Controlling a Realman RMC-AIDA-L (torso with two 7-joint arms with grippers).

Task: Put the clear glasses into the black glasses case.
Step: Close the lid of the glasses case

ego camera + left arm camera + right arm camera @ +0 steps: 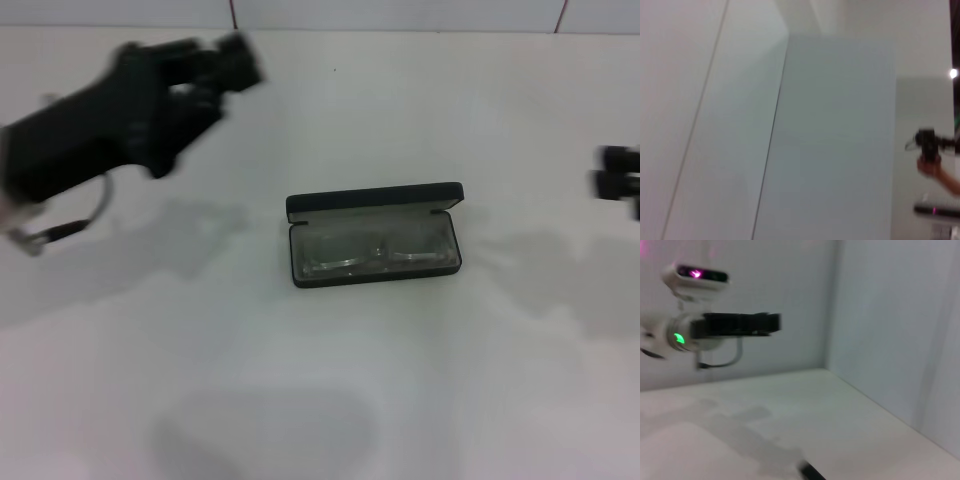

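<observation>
Since the clear glasses (372, 254) already lie folded inside the open black glasses case (375, 236) in the middle of the worktop (420, 380), the placing seems done and only the lid is up. The left pincer (225, 62) hangs raised, well apart from the case toward the far left; whether its fingers are apart cannot be told. The right pincer (618, 172) is moving at the right edge, also unclear.

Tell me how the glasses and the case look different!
The clear glasses are see-through, so the lining shows through them, while the black glasses case is solid and dark. The glasses lie inside, and the case wraps around them. The glasses are the smaller thing; the case is a bit bigger, with its lid standing open behind. Both sit together on the white table, and both are long from side to side.
</observation>
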